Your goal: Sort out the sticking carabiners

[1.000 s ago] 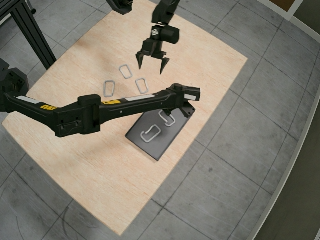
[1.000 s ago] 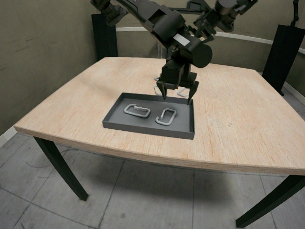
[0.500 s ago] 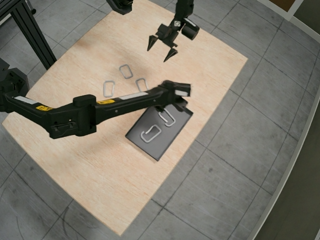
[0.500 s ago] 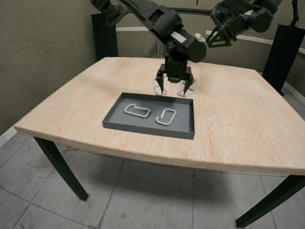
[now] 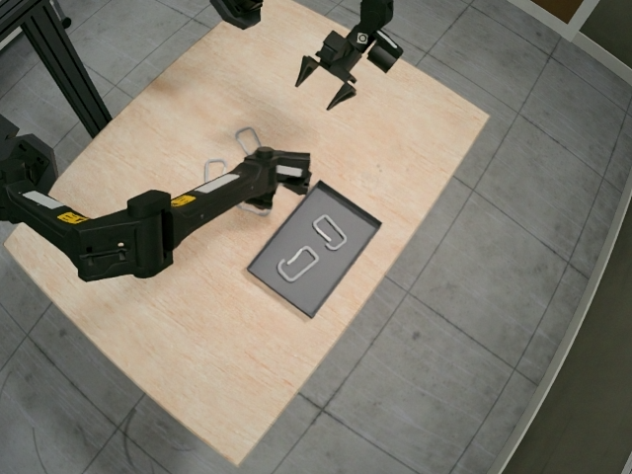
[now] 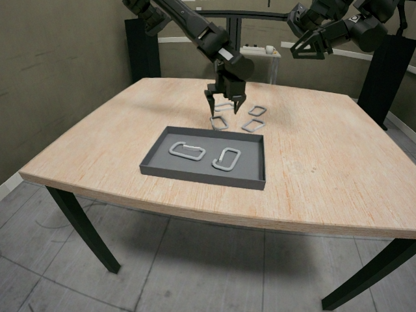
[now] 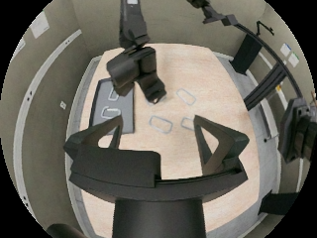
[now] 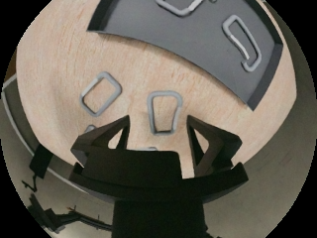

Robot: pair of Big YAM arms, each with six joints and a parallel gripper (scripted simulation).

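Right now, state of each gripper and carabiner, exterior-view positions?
Left gripper: open
Right gripper: open
Left tray carabiner: gate open
Right tray carabiner: gate open
Near-left table carabiner: shut
Near-right table carabiner: shut
Far table carabiners: look shut
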